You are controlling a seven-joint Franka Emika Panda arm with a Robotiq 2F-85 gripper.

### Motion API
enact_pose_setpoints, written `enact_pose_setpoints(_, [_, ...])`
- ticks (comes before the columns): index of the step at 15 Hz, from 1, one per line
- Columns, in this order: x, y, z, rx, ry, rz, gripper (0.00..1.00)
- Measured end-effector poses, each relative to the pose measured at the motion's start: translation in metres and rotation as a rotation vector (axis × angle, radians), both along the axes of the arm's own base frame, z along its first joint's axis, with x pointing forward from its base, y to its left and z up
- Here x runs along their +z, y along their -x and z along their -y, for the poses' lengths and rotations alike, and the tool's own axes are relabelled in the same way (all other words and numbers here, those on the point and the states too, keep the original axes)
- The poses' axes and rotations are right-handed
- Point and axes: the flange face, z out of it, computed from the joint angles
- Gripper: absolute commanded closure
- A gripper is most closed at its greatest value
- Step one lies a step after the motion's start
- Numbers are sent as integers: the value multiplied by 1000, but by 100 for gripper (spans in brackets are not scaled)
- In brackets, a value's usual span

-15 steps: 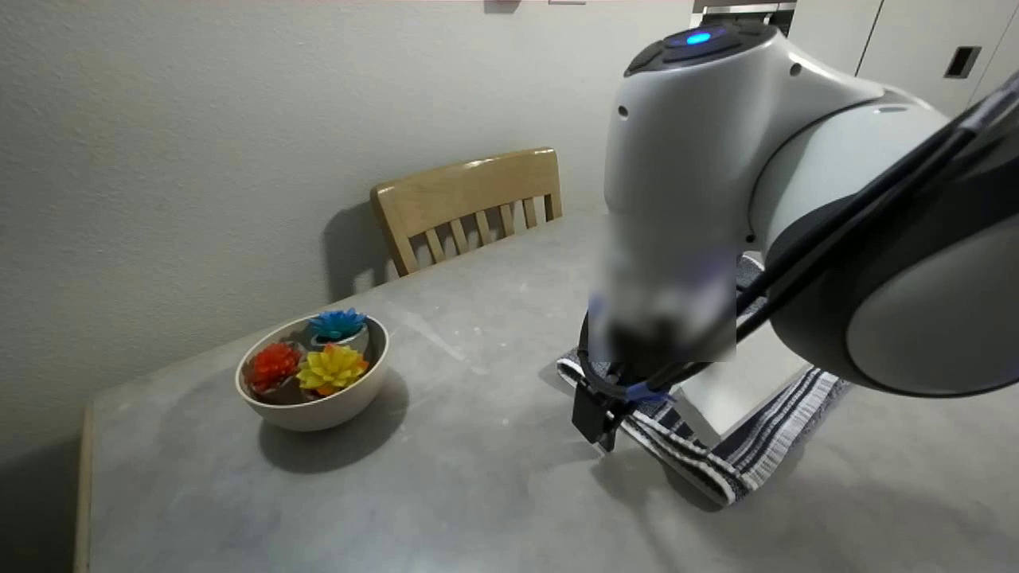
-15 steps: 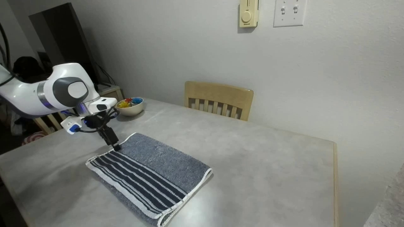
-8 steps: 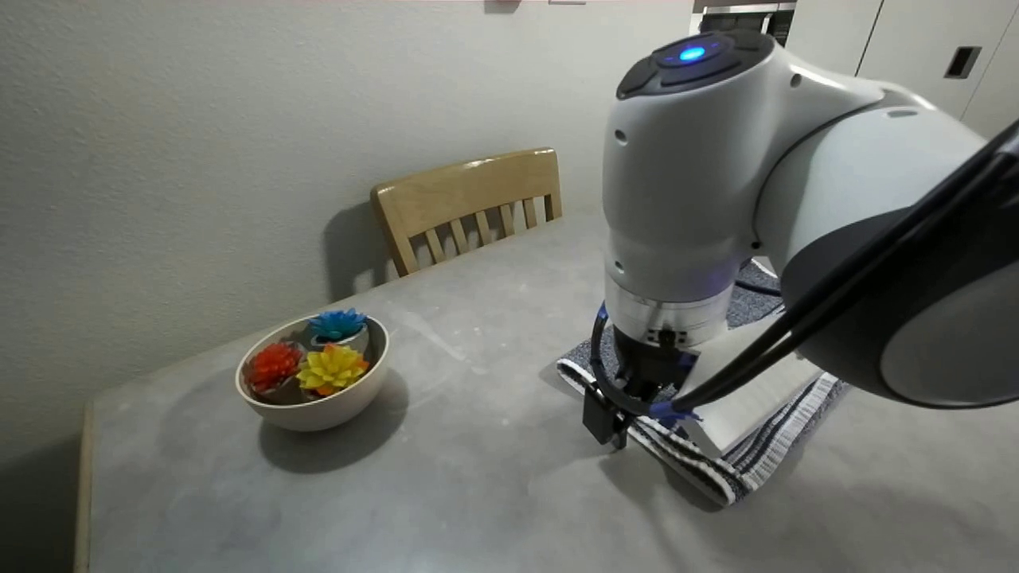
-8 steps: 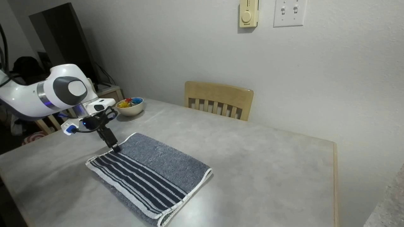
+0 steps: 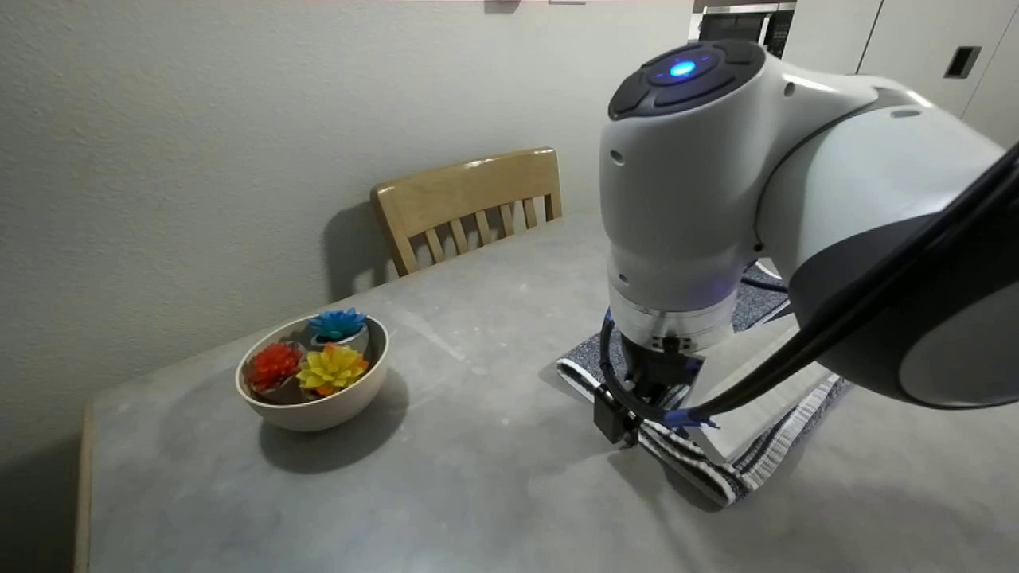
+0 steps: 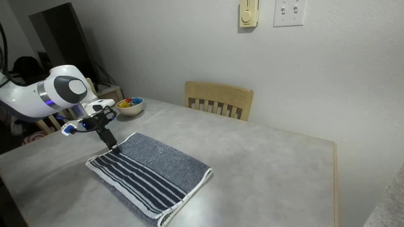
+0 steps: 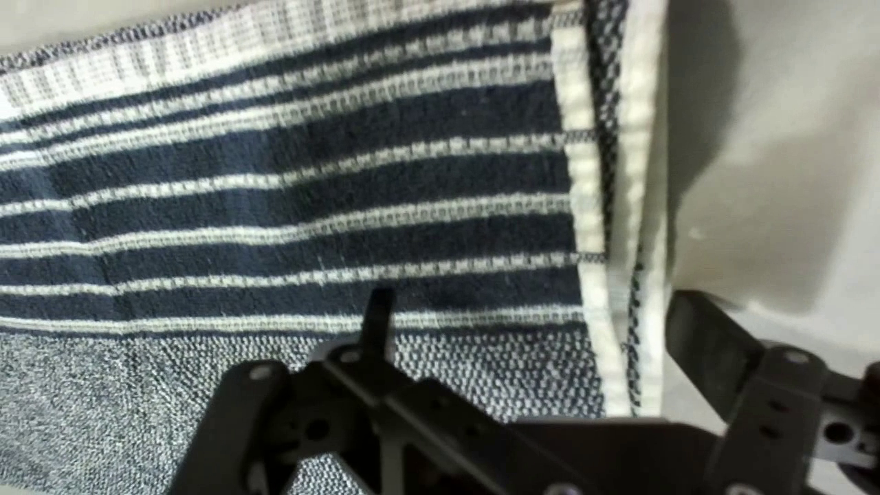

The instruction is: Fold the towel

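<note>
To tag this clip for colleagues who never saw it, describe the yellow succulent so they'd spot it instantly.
On the grey table in an exterior view, find the cream bowl left of the wooden chair. Inside, the yellow succulent sits with a red succulent and a blue succulent; its yellow, orange-tinged petals set it apart.

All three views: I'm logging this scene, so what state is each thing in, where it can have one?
Towel, folded in layers on the table, striped end on top
Tool, open, fingers either side of the towel's edge in the wrist view
Bowl, upright, holding a red flower, yellow flower and blue flower
Arm light, lit blue
Chair, upright beside the table
Screen, dark
Light switches, too small to tell
</note>
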Motion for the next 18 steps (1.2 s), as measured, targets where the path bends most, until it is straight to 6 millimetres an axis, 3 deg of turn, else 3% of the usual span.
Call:
enact_pose_setpoints(10, [4, 1, -9, 11, 20, -17, 97])
enact_pose_setpoints(18, [7, 3, -15, 182, -75, -121, 98])
